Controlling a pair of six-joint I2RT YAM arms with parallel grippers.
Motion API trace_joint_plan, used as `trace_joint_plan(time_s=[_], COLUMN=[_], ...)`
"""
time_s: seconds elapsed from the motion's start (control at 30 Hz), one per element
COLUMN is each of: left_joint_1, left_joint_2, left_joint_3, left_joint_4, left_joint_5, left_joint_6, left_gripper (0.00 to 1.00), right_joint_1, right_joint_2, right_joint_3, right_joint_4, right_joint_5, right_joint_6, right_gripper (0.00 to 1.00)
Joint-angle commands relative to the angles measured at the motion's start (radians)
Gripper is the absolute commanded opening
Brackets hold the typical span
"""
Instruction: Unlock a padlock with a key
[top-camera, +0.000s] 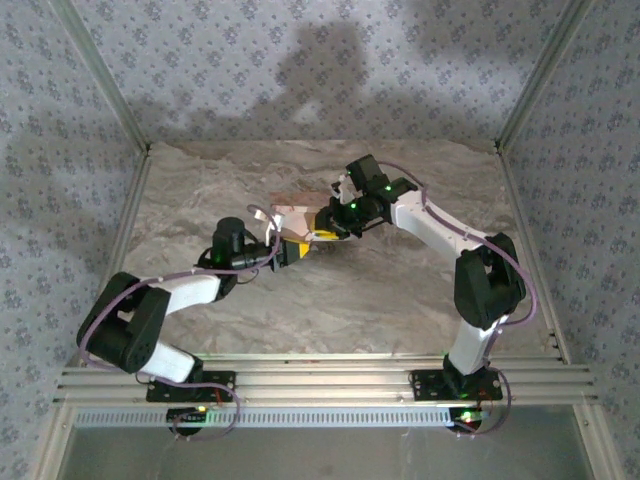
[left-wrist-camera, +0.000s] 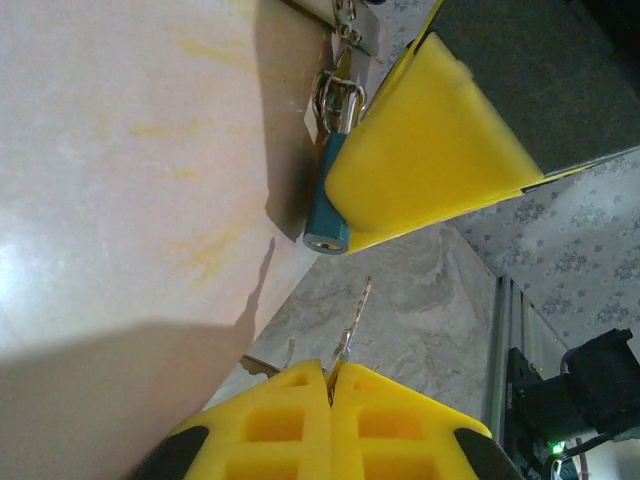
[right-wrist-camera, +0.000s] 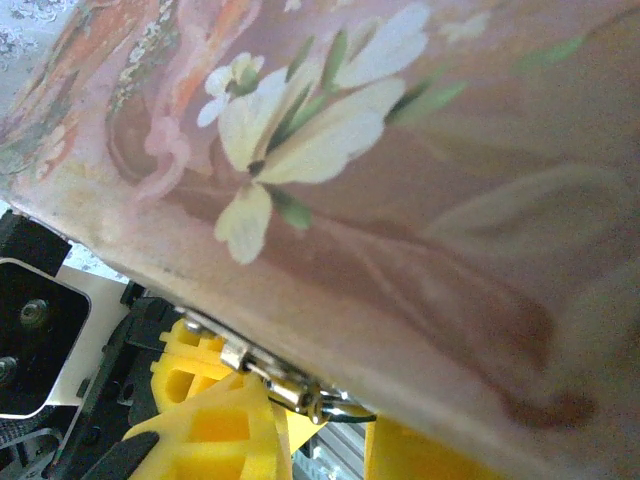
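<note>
Silver thin metal key (left-wrist-camera: 355, 318) pinched tight in left gripper (left-wrist-camera: 330, 388) | right gripper (right-wrist-camera: 320, 440) narrow, clamping tiny teal-blue padlock (left-wrist-camera: 325, 200) | tip near keyhole (left-wrist-camera: 325, 243), apart | line up first, push straight.

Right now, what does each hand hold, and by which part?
Left hand pinches the key by its head. Right hand seems to clamp the padlock by its body.

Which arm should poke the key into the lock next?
Left. The left claw is shut on the key, which points toward the keyhole end of the padlock. The right claw has a finger pressed against the padlock, so it looks busy steadying it.
</note>
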Motion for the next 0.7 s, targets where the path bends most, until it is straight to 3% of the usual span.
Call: trace_joint_plan(time_s=[0.0, 0.67], left_joint_1=[-0.005, -0.002], left_joint_2=[0.013, 0.018], left_joint_3=[0.039, 0.024], left_joint_4=[0.027, -0.022], left_joint_5=[-0.004, -0.103], left_joint_6=[-0.002, -0.016], left_gripper=[0.00, 0.00], right_joint_1=[0.007, 0.003], right_joint_2=[-0.066, -0.083], right_joint_3=[0.005, -0.028], right_joint_4=[0.075, 0.108], right_joint_5=[-0.033, -0.001], right_joint_6=[-0.004, 0.013], right_gripper=[0.00, 0.00])
